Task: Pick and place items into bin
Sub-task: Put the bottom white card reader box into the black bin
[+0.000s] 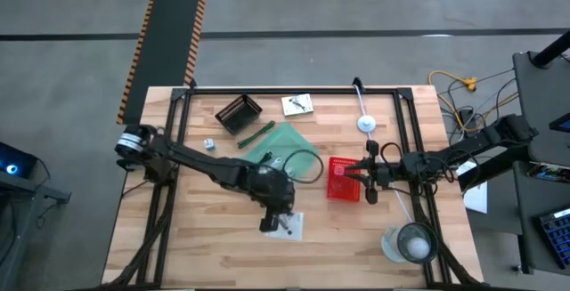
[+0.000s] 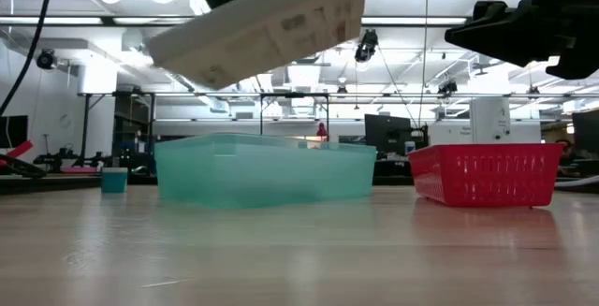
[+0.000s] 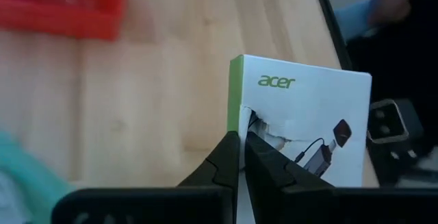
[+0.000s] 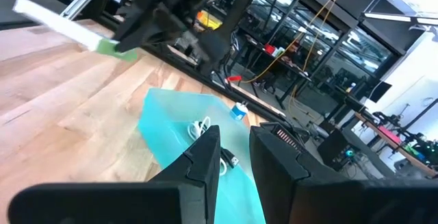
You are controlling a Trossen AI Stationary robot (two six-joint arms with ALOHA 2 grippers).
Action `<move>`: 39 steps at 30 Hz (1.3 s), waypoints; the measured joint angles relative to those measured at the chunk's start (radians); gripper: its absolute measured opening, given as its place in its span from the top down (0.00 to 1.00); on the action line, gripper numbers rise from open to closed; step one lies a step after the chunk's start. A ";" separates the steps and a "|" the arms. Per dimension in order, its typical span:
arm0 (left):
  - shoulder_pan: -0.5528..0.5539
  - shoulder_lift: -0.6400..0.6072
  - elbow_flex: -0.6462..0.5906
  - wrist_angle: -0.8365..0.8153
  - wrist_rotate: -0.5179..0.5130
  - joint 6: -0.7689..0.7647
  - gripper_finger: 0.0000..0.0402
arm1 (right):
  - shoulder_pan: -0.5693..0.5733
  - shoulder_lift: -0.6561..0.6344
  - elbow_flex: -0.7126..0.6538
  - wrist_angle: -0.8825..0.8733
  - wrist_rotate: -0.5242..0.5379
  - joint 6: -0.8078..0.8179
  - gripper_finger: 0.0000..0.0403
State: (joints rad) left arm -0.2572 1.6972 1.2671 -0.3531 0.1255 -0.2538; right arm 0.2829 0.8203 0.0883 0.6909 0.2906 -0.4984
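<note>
Over the near middle of the wooden table (image 1: 214, 246), the left arm is stretched diagonally from the left edge, and the left gripper (image 3: 241, 142) is seen pinched shut on the edge of a flat white printed packet (image 3: 308, 125) with a green side. From the low view the packet (image 2: 267, 25) is shown lifted well clear of the tabletop and tilted, above the teal bin (image 2: 267, 170); the overhead view shows much of it beside the gripper. The right arm is reached in from the right edge, with the right gripper (image 4: 236, 155) held above the red basket (image 1: 343, 180), its fingers parted by a narrow gap with nothing seen between them.

In the right wrist view the bin's contents are made out: a white coiled cable (image 4: 200, 127) and what appears to be a small dark piece beside it, though that piece is too small to name. From above, a bundled green cable (image 1: 256, 137) is seen beside the bin's far-left side and a black basket (image 1: 239, 113) farther back. Bare wood is left along the near edge and the left side; a black frame borders the table.
</note>
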 joint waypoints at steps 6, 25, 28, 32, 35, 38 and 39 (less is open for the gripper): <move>0.040 -0.070 -0.005 -0.002 -0.027 0.080 1.00 | 0.000 0.000 0.000 -0.003 0.000 -0.001 0.83; 0.417 -0.208 -0.007 -0.188 -0.142 0.043 1.00 | 0.000 -0.001 0.000 0.003 0.000 0.002 0.83; 0.495 -0.209 -0.012 -0.191 -0.237 -0.029 1.00 | 0.000 -0.002 0.000 0.004 0.000 0.014 0.83; 0.602 -0.209 -0.010 -0.248 -0.240 -0.055 1.00 | 0.000 -0.002 0.000 0.004 0.000 0.016 0.83; 0.675 -0.209 -0.012 -0.270 -0.240 -0.048 1.00 | 0.000 -0.002 0.000 0.003 0.000 0.021 0.83; 0.743 -0.209 -0.013 -0.307 -0.240 -0.027 1.00 | 0.000 -0.002 0.000 0.001 0.000 0.025 0.83; 0.764 -0.209 -0.013 -0.315 -0.240 -0.012 1.00 | 0.000 -0.002 0.000 0.001 0.000 0.030 0.83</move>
State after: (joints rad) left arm 0.5067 1.4883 1.2541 -0.6678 -0.1149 -0.2661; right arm 0.2829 0.8185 0.0883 0.6918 0.2905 -0.4685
